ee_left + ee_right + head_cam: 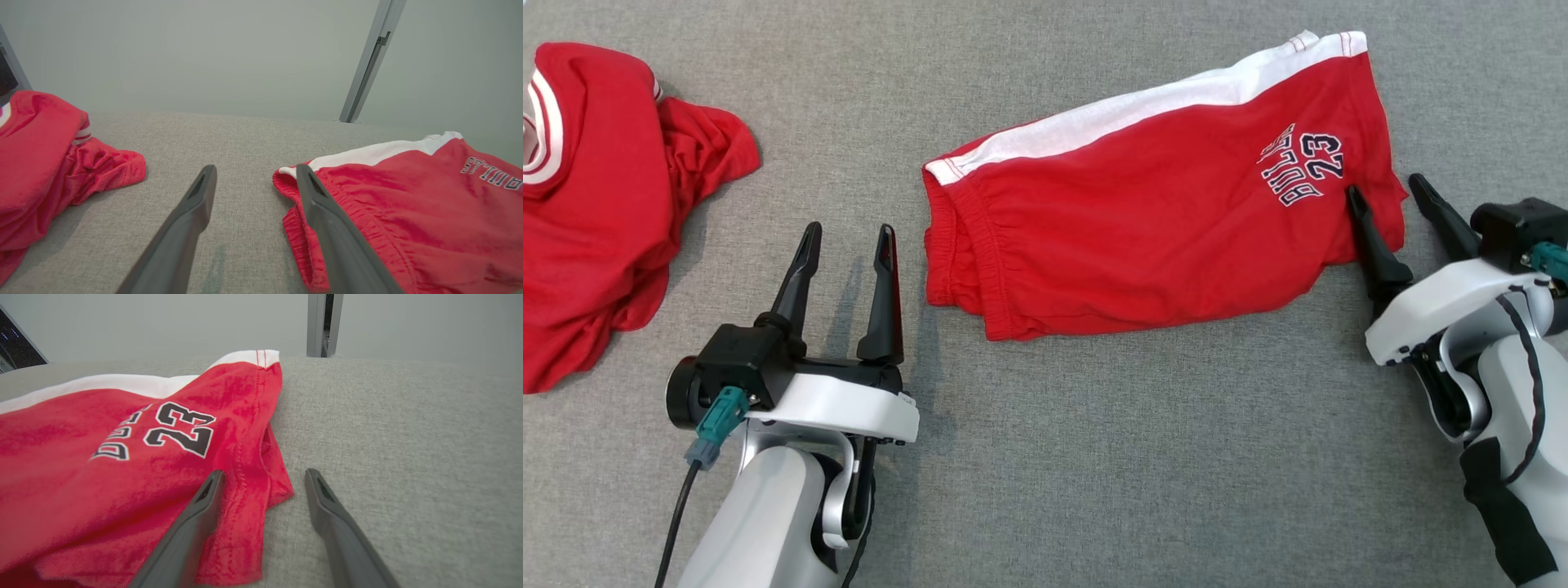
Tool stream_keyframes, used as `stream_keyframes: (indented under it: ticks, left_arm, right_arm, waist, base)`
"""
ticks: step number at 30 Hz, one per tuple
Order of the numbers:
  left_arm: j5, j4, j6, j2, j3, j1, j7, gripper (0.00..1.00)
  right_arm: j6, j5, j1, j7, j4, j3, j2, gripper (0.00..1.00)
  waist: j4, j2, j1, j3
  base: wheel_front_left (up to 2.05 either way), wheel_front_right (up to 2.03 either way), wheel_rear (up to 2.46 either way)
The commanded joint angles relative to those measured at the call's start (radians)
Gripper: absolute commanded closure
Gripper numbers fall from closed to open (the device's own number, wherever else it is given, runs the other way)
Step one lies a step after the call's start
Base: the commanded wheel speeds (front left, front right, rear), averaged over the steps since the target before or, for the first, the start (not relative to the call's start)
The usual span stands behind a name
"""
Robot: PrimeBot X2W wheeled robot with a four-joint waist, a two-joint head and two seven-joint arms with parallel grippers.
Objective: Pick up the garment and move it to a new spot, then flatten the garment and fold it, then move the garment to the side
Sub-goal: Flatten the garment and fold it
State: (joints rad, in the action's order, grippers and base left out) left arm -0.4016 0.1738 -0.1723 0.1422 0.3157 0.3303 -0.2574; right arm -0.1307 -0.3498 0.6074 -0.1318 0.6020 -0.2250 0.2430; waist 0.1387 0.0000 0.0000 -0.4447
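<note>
Head view, garment: red shorts (1160, 212) are seen lying flat and doubled over on the grey bench (1094, 457), right of its middle and closer to the far edge than the near one.
Long axis: it is laid roughly left to right across the bench, tilted so that the right end sits closer to the far edge.
Pointing: the elastic waistband (960, 245) is turned toward the left edge and the leg hem (1380, 114) toward the right edge. The white stripe (1143, 106) is carried along the far side.
Left tool (848, 233): fingers are spread and nothing is pinched. It is placed just beside the waistband, on its left, over bare bench.
Right tool (1386, 188): fingers are spread and nothing is pinched. The near corner of the hem is straddled, one finger above cloth and one above bare bench. Contact cannot be told.
Nearer arm: the right is judged nearer, though each end is within reach of its own arm.
Other cloth: a crumpled red jersey (596, 204) is seen at the left edge, well apart.
</note>
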Motion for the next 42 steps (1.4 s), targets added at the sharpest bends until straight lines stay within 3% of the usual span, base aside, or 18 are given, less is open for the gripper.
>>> stream_keyframes:
  ticks: [1,5,6,8,16,23,34,42]
  left_arm:
    - [0.008,0.002,0.002,0.002,-0.002,0.011,-0.006,0.0]
    - [0.008,0.009,0.004,-0.003,-0.007,0.009,-0.007,0.0]
    - [0.008,0.011,0.006,-0.004,-0.008,0.009,-0.007,0.0]
    - [0.009,0.014,0.008,-0.005,-0.011,0.006,-0.008,0.0]
    - [0.02,0.018,0.018,0.002,-0.013,-0.004,-0.009,0.0]
    - [0.022,0.013,0.01,0.018,-0.016,-0.015,-0.005,0.0]
    - [0.008,-0.008,-0.005,0.035,-0.017,-0.044,0.016,0.0]
    - [0.005,-0.031,-0.014,0.047,-0.019,-0.057,0.026,0.0]
  right_arm:
    - [0.0,-0.008,-0.003,0.004,0.019,-0.009,0.0,0.0]
    - [0.0,-0.049,0.025,0.041,0.065,-0.056,-0.002,0.0]
    - [0.0,-0.06,0.027,0.059,0.075,-0.07,-0.001,0.4]
    - [-0.001,-0.085,0.03,0.079,0.085,-0.092,-0.002,1.0]
    - [0.0,-0.156,-0.004,0.045,0.068,-0.095,0.011,1.0]
    - [0.0,-0.19,-0.129,-0.016,0.034,-0.043,-0.005,1.0]
    - [0.001,-0.202,-0.29,-0.028,-0.002,0.053,-0.048,1.0]
    - [0.003,-0.185,-0.317,-0.02,-0.031,0.101,-0.071,1.0]
  waist:
    - [0.002,0.0,0.0,-0.003]
    - [0.002,0.0,0.0,-0.005]
    - [0.001,0.0,0.0,-0.004]
    - [-0.001,0.0,0.0,-0.001]
    - [-0.022,0.0,0.0,0.022]
    - [-0.06,0.0,0.0,0.053]
    - [-0.098,0.0,0.0,0.088]
    - [-0.11,0.0,0.0,0.093]
  base:
    - [0.0,0.0,0.0]
    - [0.0,0.0,0.0]
    - [0.0,0.0,0.0]
    - [0.0,0.0,0.0]
    - [0.0,0.0,0.0]
    - [0.0,0.0,0.0]
    - [0.0,0.0,0.0]
    - [0.0,0.0,0.0]
